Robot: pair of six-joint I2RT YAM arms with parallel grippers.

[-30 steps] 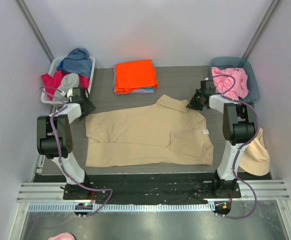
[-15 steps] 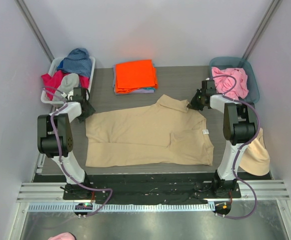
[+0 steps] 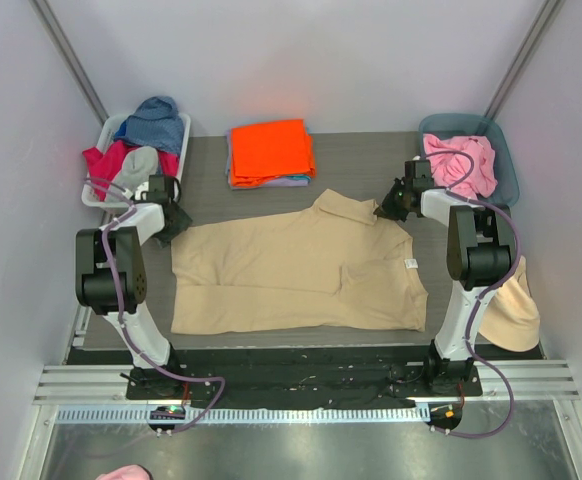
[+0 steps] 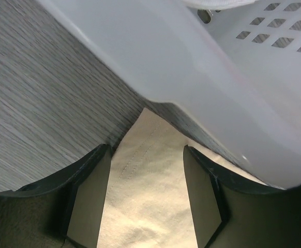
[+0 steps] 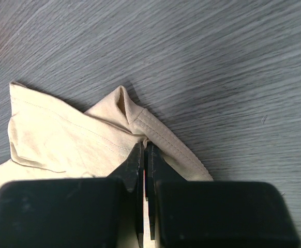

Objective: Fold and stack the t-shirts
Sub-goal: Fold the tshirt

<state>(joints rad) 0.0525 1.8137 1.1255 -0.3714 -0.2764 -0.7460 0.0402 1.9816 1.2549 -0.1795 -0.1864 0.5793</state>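
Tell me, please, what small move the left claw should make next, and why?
Probably close the left claw on the corner of the tan shirt. Its fingers stand open on either side of that corner, beside the white basket, while the right claw is shut on the shirt's far edge.

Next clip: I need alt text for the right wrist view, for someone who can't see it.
The right pincer is closed, pinching a seamed edge of the tan shirt, seen from close behind. Just ahead of it the cloth bunches into a small raised fold, and the rest lies flat on a grey wood-grain table.
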